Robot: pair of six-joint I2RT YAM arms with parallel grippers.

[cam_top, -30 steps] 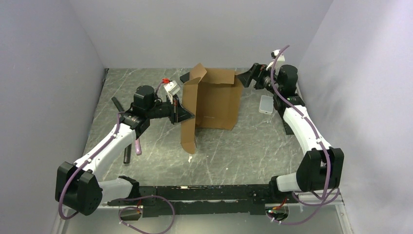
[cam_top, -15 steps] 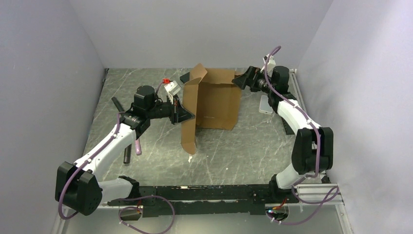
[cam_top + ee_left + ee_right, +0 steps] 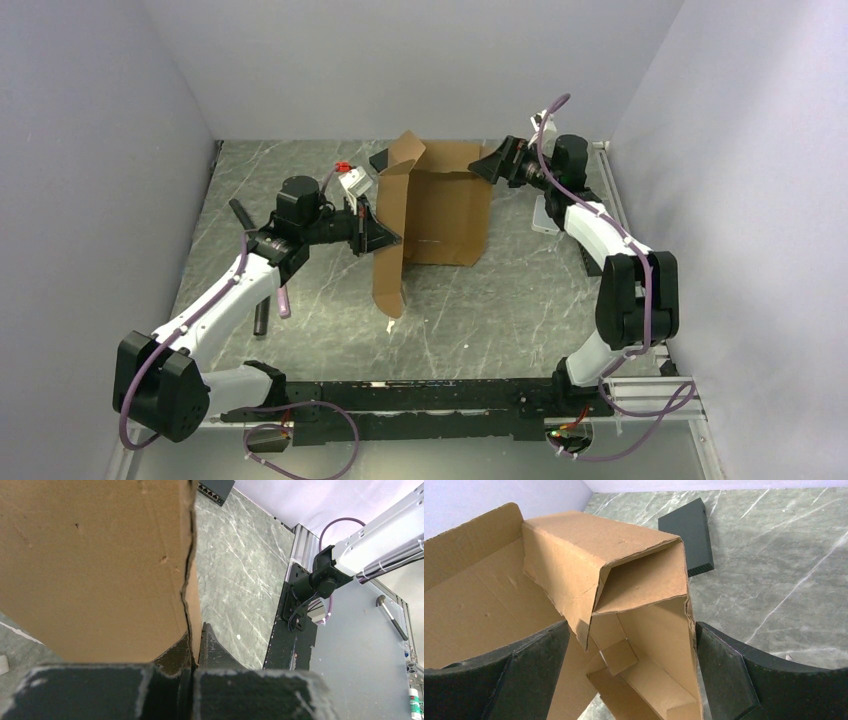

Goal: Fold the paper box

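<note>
Box [image 3: 440, 205] half-folded, centre of top view, tall flap reaching toward lower frame. Your left gripper [image 3: 383, 238] pinched tight on that flap's edge. Your right gripper [image 3: 490, 166] spread wide at box's upper-right corner, fingers either side of folded wall. Black slab [image 3: 688, 535] upper middle of right wrist view.

Left arm stretched forward, left gripper [image 3: 378, 236] clamped on the left flap of the paper box [image 3: 445, 215]; right gripper [image 3: 490, 164], jaws wide, straddles its far right corner.

brown cardboard paper box [image 3: 440, 205] stands half-folded mid-table, flaps upright and open.
</note>
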